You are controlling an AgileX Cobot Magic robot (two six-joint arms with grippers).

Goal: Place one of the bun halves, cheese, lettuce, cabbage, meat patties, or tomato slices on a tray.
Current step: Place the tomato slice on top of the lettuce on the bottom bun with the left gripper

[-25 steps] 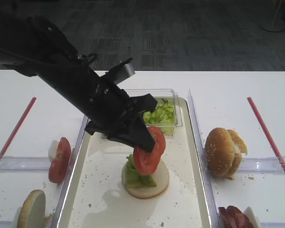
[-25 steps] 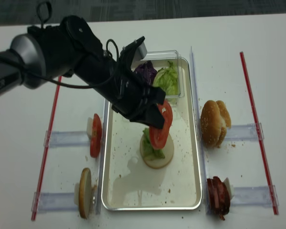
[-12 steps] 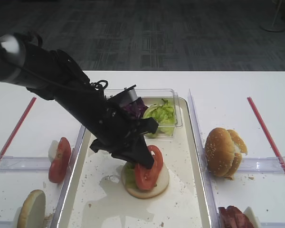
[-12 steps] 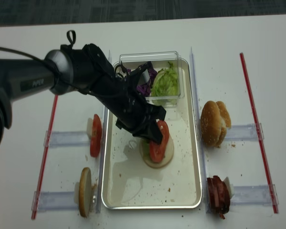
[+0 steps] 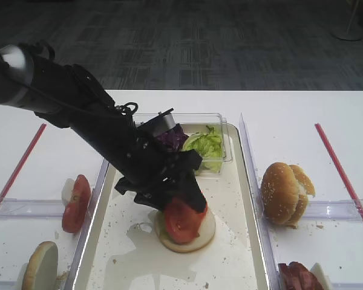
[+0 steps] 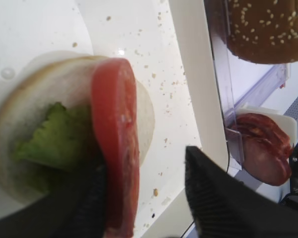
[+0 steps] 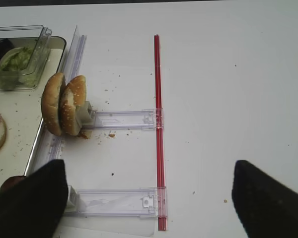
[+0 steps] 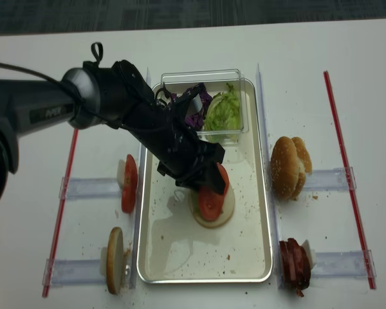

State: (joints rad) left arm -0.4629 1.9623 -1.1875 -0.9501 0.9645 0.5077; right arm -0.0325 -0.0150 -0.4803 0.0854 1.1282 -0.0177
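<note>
A bun half [image 5: 204, 232] lies cut face up on the silvery tray [image 5: 230, 266], with a lettuce [image 6: 54, 139] piece on it. A red tomato slice [image 5: 183, 219] rests tilted on the lettuce. My left gripper [image 5: 190, 196] stands open just over the stack. In the left wrist view the tomato slice [image 6: 116, 144] leans against one finger while the other finger [image 6: 213, 193] is well clear of it. My right gripper [image 7: 149, 198] hangs open above the bare table to the right of the tray, with nothing between its fingers.
A clear tub [image 5: 221, 130] at the tray's far end holds cabbage [image 8: 194, 103] and lettuce [image 8: 222, 106]. Left of the tray are tomato slices [image 5: 75, 202] and a bun half [image 5: 39, 266] on clear racks. On the right are bun halves [image 5: 284, 193], meat patties [image 5: 299, 277] and a red rod [image 5: 342, 175].
The left arm lowered the tomato slice from above the stack onto the lettuce and bun half. Its jaws have parted, and the slice now leans on the stack.
</note>
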